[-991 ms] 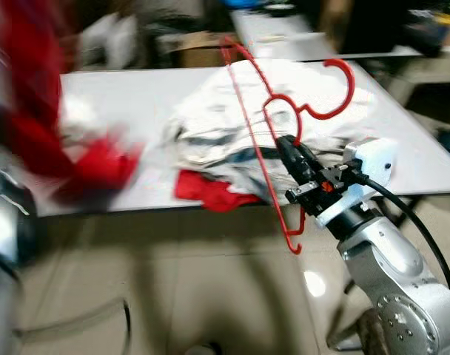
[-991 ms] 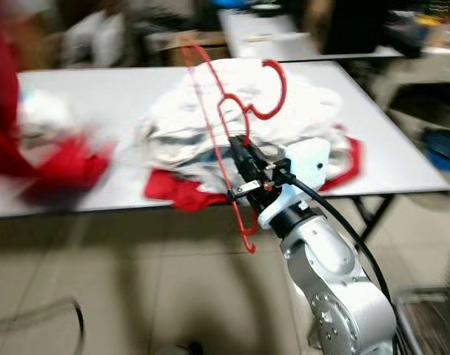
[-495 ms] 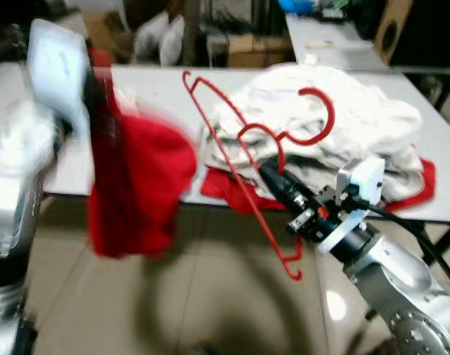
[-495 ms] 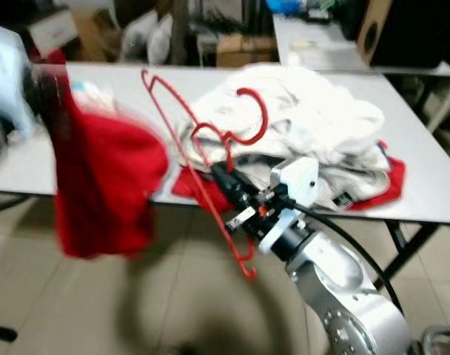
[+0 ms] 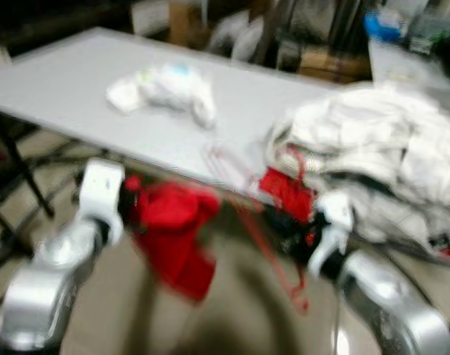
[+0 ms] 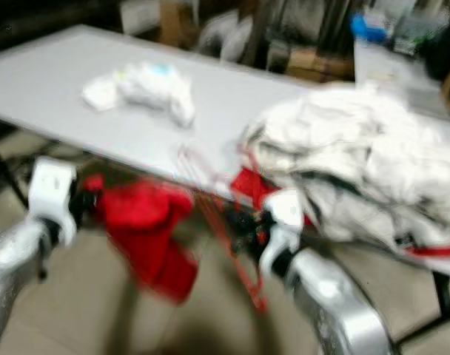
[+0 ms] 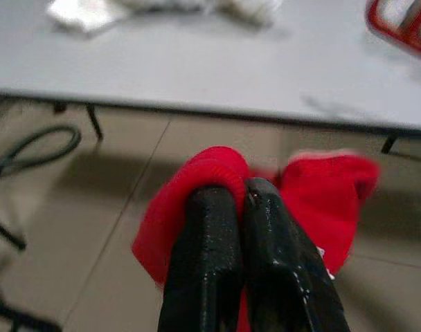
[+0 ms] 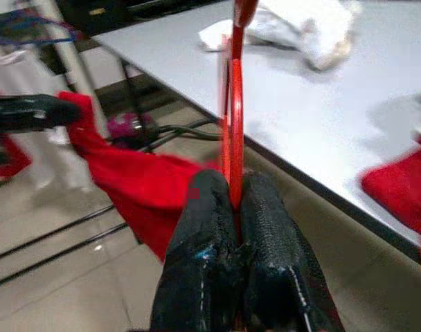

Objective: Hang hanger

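Two silver arms are reaching forward below the near edge of a long grey table (image 5: 69, 81), both head views being blurred. The left gripper (image 7: 246, 200) is clamping its two black fingers (image 7: 203, 256) tightly together on a bunched fold of red fabric garment (image 7: 321, 194), which is hanging in the air over the tiled floor (image 7: 93, 228), just in front of the table edge and below its top. The right gripper (image 8: 237, 197) is pinching a thin red wire hanger (image 8: 233, 104) between its closed fingers (image 8: 266, 249); the wire is rising straight up out of the fingertips in the right wrist view, and in the head views it is showing as a faint red streak running from the table edge down past the right wrist. In the right wrist view the red garment is hanging just beyond the hanger, and whether the two are touching is not clear. On the table, a large heap of white crumpled clothes (image 6: 358, 155) is lying on the right, with a red piece of cloth (image 6: 247, 185) peeking from under it at the table edge. A smaller white bundle of cloth (image 5: 166, 89) is sitting well apart from the heap, farther left on the tabletop.
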Robot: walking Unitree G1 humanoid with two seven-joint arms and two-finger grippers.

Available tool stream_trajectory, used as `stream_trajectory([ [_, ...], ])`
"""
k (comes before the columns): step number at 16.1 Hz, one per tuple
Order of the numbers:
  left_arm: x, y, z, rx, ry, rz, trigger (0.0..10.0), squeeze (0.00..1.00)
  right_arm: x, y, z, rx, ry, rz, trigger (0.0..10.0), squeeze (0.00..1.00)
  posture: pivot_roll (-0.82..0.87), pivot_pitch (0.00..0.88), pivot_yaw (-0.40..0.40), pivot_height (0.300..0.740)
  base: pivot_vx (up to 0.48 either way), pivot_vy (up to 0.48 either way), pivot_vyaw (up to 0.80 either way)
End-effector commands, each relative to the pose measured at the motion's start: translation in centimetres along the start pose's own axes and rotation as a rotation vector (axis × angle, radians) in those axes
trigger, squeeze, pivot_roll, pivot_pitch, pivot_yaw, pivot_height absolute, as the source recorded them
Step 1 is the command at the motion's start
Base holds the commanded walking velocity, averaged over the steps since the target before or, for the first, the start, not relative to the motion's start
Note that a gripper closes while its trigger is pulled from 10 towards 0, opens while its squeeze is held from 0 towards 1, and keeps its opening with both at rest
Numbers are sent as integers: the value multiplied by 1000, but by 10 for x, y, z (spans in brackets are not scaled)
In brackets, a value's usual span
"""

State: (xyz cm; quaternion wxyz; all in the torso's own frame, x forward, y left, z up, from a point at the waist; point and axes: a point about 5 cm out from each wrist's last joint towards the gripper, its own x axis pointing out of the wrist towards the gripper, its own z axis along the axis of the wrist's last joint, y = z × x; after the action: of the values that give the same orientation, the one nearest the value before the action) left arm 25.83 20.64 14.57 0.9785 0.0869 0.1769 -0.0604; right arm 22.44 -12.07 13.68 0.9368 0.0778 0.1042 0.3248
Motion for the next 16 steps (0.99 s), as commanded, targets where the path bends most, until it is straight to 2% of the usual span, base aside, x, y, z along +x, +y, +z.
stream_trajectory([
  [1, 1, -2, 7, 19, -35, 25, 10000, 0, -5, -4, 4, -22, -11, -5, 10000, 0, 111, 0, -47, 740, 0, 0, 800],
  [4, 5, 2, 14, 9, -77, 35, 10000, 0, -5, -5, 2, -24, -14, 3, 10000, 0, 108, 0, -48, 740, 0, 0, 800],
  [7, 10, -11, 11, 35, -89, 22, 10000, 0, -6, -9, 0, -21, -12, -22, 10000, 0, 100, 0, -41, 740, 0, 0, 800],
  [10, 12, -17, 11, 47, -95, 12, 10000, 0, -5, -12, -2, -15, -9, -36, 10000, 0, 98, 0, -37, 740, 0, 0, 800],
  [12, 18, -23, 15, 87, -118, -33, 10000, 0, -4, -19, -5, 13, -18, -105, 10000, 0, 86, 0, -3, 740, 0, 0, 800],
  [16, 28, -36, 19, 84, -138, -106, 10000, 0, -10, -28, -12, 34, -17, -242, 10000, 0, 55, 0, 49, 740, 0, 0, 800],
])
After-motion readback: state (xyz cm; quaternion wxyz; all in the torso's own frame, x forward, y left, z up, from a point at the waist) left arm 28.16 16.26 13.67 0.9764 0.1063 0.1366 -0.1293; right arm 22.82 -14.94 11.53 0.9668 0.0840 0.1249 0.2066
